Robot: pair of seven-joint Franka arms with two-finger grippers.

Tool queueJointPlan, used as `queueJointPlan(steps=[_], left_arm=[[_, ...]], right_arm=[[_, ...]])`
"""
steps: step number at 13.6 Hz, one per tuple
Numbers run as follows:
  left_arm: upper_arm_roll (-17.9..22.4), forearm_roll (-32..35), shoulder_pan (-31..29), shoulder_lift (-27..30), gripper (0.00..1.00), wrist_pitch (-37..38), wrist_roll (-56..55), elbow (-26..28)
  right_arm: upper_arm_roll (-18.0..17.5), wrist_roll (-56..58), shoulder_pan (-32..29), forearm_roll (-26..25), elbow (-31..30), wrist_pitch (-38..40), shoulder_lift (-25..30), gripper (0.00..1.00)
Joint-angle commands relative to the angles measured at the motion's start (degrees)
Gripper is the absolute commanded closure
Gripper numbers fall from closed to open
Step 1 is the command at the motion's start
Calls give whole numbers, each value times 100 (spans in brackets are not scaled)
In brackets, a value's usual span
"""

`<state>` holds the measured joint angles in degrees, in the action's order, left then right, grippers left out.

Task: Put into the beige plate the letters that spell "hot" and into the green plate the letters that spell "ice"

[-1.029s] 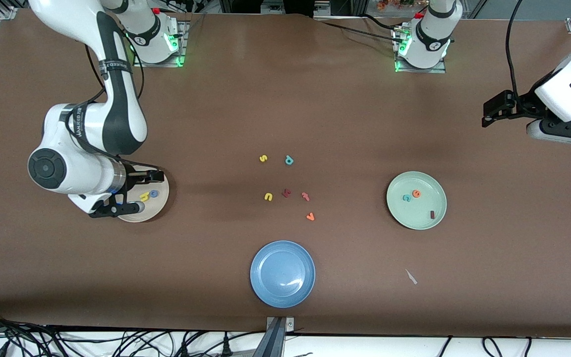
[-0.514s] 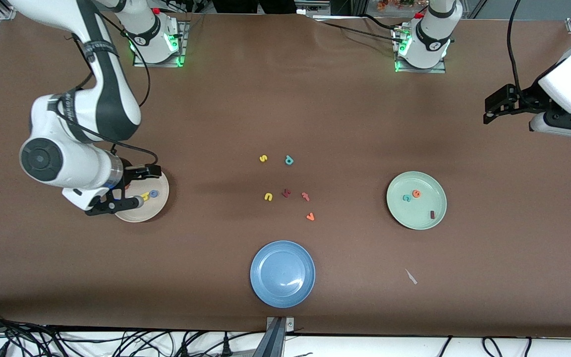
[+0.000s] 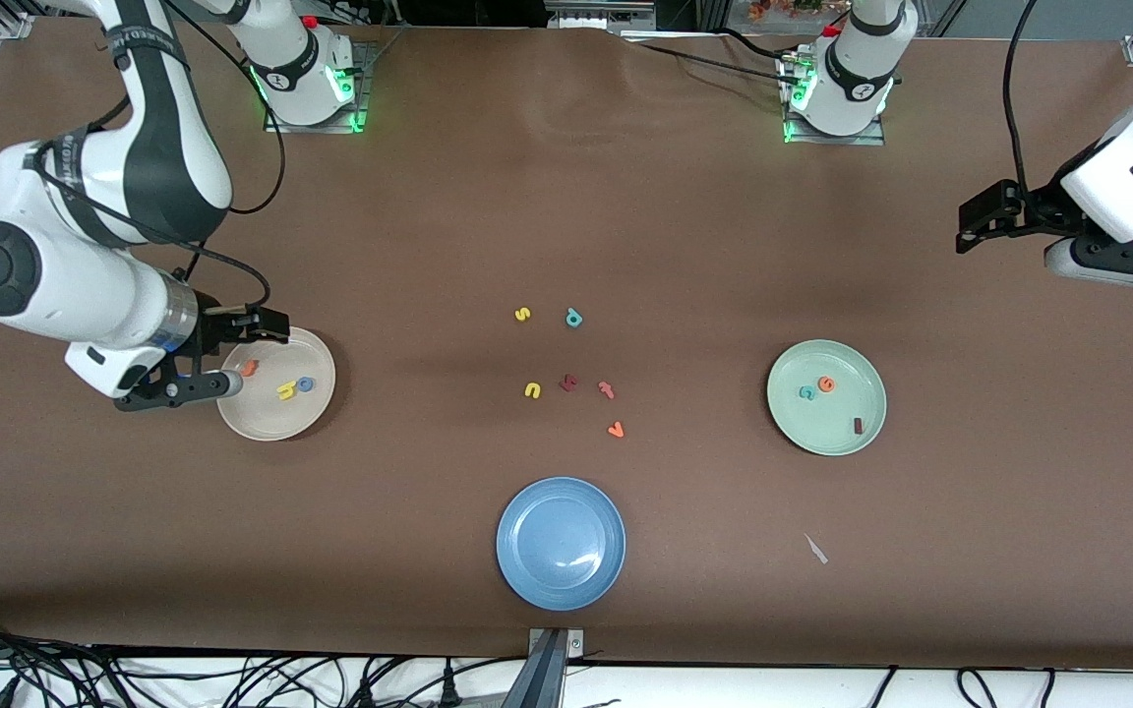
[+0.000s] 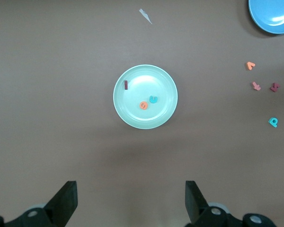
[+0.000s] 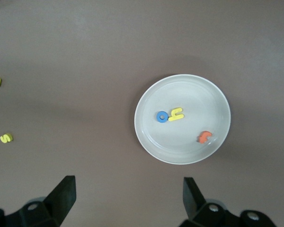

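Beige plate (image 3: 276, 418) holds yellow "h" (image 3: 285, 391), blue "o" (image 3: 305, 384), orange "t" (image 3: 249, 368); green plate (image 3: 827, 433) holds the "ice" letters (image 3: 826, 384); right claw (image 3: 222, 357) empty, spread, over the beige plate's rim; left claw (image 3: 970, 231) empty, spread, well apart.

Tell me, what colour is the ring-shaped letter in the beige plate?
Blue; the ring-shaped letter shows best in the right wrist view.

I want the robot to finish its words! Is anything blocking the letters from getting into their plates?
Nothing visible does; they are already in. The yellow h, blue o and orange t lie in the beige plate. The dark red i, teal c and orange e lie in the green plate.
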<state>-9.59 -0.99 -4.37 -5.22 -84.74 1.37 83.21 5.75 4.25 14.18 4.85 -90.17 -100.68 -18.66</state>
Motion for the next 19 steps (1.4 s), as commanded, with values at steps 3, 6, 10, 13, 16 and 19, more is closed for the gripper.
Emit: queueJointPlan(steps=[3, 6, 10, 13, 16, 19], left_arm=[[9, -86, -63, 82, 0, 10, 21, -165], [27, -129, -169, 73, 0, 10, 65, -165], [18, -288, -178, 82, 0, 1, 65, -183], [27, -261, -178, 82, 0, 1, 74, -183], [89, -296, -511, 82, 0, -42, 91, -174], [27, -297, -459, 56, 0, -306, 83, -113]], right_arm=[[-101, 647, -188, -194, -238, 338, 670, 0], [-83, 612, -407, -283, -221, 637, 934, 0], [-57, 411, -495, -563, -151, 865, 1189, 0], [-65, 14, -618, -476, -63, 1226, 1286, 0], [-57, -3, -679, -231, 157, 1550, 1260, 0], [-57, -3, -688, -248, 184, 1605, 1260, 0]])
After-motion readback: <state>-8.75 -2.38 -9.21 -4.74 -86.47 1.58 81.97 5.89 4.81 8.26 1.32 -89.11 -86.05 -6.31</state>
